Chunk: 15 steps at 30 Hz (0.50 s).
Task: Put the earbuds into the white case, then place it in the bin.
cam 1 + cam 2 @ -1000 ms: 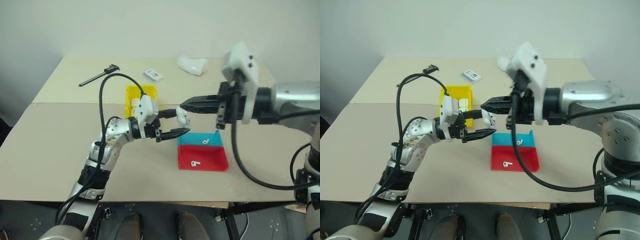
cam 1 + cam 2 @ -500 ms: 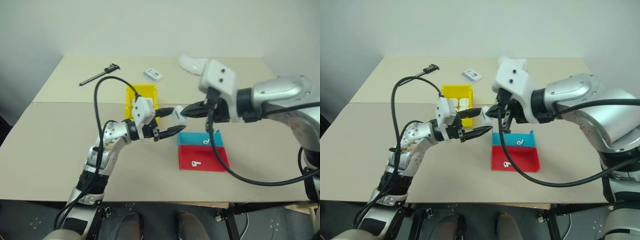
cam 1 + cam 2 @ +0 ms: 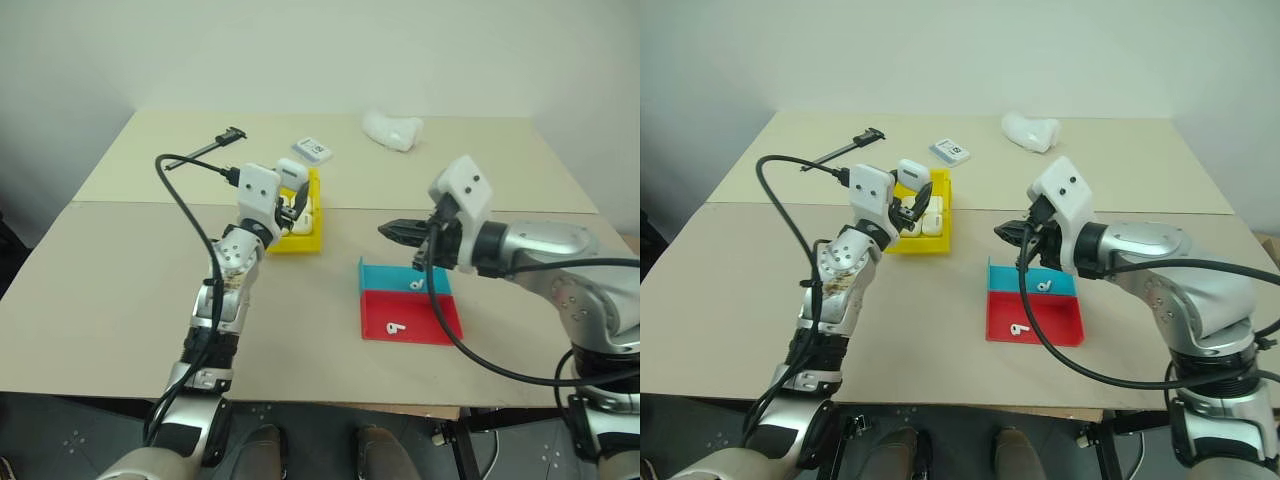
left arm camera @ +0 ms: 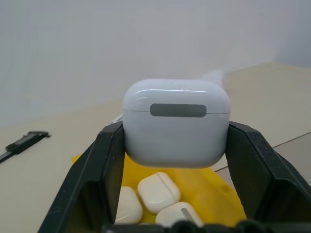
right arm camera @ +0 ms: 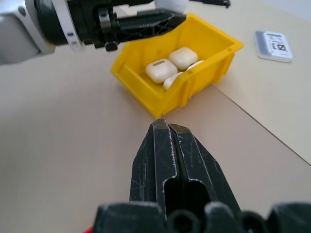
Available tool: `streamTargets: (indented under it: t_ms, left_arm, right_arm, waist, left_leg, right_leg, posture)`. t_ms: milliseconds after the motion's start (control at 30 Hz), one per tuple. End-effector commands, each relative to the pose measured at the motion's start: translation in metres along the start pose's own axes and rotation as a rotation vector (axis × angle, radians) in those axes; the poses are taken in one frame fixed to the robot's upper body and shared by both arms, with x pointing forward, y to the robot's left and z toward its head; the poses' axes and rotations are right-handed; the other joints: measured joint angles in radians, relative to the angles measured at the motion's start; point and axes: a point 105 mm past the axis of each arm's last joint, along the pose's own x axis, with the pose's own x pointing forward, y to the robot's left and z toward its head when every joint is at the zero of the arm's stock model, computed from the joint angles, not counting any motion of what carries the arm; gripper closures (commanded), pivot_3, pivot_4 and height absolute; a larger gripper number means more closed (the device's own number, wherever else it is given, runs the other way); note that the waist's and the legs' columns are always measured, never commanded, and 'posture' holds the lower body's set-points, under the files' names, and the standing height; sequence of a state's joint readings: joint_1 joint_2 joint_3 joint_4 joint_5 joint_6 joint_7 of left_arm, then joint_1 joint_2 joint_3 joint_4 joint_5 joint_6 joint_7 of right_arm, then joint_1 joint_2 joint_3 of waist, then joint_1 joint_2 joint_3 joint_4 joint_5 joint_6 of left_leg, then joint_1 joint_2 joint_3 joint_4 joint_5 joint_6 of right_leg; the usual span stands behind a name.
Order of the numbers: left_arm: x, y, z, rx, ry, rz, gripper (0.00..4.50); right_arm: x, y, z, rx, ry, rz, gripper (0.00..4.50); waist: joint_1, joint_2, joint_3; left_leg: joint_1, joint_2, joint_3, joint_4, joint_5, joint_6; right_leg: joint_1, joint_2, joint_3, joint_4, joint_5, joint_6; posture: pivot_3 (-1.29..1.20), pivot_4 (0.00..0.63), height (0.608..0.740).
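Two pincers work over the tabletop (image 3: 120,300). The left pincer (image 4: 172,145) is clenched on the white case (image 4: 176,121), one black finger on each side of it, and the case lid is closed. It holds the case just above the bin (image 3: 940,243), near the far end of it. Inside the bin lie several more white cases (image 5: 170,65), close together.

The right pincer (image 5: 170,145) has its fingers pressed together and holds nothing. It hangs in the air above the tabletop between the bin and the two trays, with its tip toward the bin, apart from it.

The teal tray (image 3: 1005,280) and the red tray (image 3: 1060,330) lie side by side and touch each other, on the robot's right of the bin. One earbud (image 3: 1042,285) lies in the teal tray and one earbud (image 3: 1015,328) lies in the red tray.

Further back on the tabletop are a flat white card box (image 3: 310,150) just behind the bin, a white curved piece (image 3: 390,128) near the far edge, and a black tool (image 3: 215,142) on the robot's left. I cannot tell if the held case has anything inside.
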<state>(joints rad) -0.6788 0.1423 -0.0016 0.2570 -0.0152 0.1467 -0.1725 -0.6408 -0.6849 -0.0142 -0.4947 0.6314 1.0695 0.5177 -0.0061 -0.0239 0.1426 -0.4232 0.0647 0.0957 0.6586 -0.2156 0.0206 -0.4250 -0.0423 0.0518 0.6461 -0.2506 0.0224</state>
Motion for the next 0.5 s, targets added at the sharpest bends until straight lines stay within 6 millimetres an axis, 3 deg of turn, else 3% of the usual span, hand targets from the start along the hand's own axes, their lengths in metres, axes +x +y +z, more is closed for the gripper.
streamTargets:
  t_ms: [33, 133, 300, 500]
  left_arm:
    - [0.011, -0.001, 0.007, 0.053, -0.018, 0.010, 0.99]
    - [0.017, -0.002, 0.002, 0.076, 0.009, -0.008, 0.13]
    - [0.010, 0.012, 0.022, 0.016, -0.089, 0.004, 0.06]
    - [-0.044, 0.023, 0.056, 0.000, -0.164, -0.282, 0.06]
  right_arm:
    - [-0.004, 0.000, 0.011, -0.026, -0.059, -0.058, 4.50]
    - [-0.002, 0.004, 0.009, -0.020, -0.060, -0.066, 4.50]
    - [-0.003, 0.000, -0.002, -0.002, -0.062, -0.107, 4.50]
    - [-0.004, 0.000, -0.014, -0.030, -0.129, -0.122, 4.50]
  waist:
    - [0.000, 0.000, 0.000]
    - [0.001, 0.000, 0.000]
    - [0.002, 0.000, 0.000]
    - [-0.017, 0.000, 0.000]
  left_leg:
    - [0.000, 0.000, 0.000, 0.000, 0.000, 0.000]
    - [-0.001, 0.000, 0.000, 0.000, 0.000, 0.000]
    - [-0.001, 0.000, 0.000, 0.000, 0.000, 0.000]
    - [0.000, 0.001, 0.000, -0.001, 0.000, -0.001]
  right_leg:
    - [0.000, 0.000, 0.000, 0.000, 0.000, 0.000]
    - [0.001, -0.001, -0.001, -0.001, 0.000, 0.000]
    - [0.001, -0.001, -0.002, -0.001, 0.000, 0.000]
    - [0.000, 0.000, -0.001, 0.000, 0.000, 0.000]
  posture:
    - [0.00, 0.150, 0.740]
    - [0.00, 0.150, 0.740]
    - [0.00, 0.150, 0.740]
    - [0.00, 0.150, 0.740]
